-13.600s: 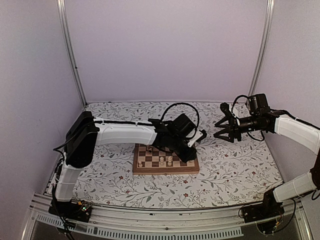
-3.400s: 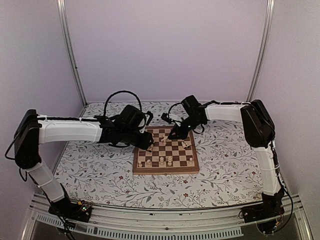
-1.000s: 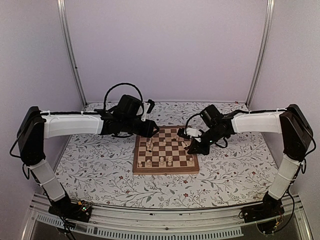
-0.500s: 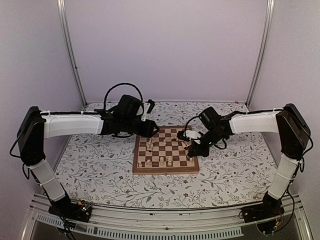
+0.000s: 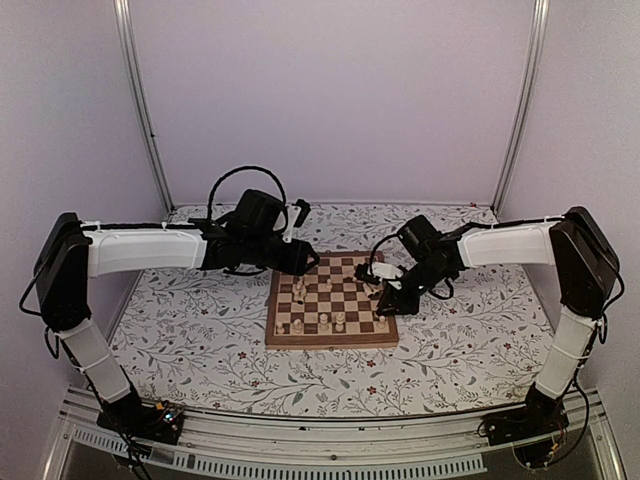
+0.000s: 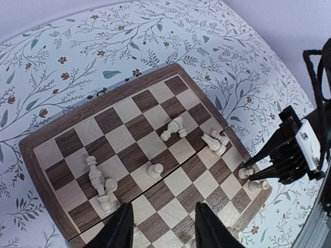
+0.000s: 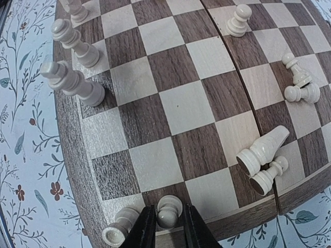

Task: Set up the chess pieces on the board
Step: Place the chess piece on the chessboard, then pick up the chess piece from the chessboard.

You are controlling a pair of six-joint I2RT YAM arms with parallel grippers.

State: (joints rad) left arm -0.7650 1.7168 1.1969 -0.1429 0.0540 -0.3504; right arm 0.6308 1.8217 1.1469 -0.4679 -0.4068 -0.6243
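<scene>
Over the far left part of the board (image 6: 120, 138), the left gripper (image 6: 163, 211) hangs half open and empty (several chess pieces (image 6: 173, 128) lie toppled mid-board). At the right edge, the right gripper (image 7: 167, 217) closely flanks an upright pawn (image 7: 169, 205); whether it presses it is unclear.

The chess pieces (image 7: 72, 82) on the board (image 7: 178, 106), itself central on the table cover (image 5: 450, 340).

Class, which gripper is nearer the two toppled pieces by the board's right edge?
Right. The right gripper sits at the board edge close beside the toppled pieces; the left gripper hovers over the board's left side.
</scene>
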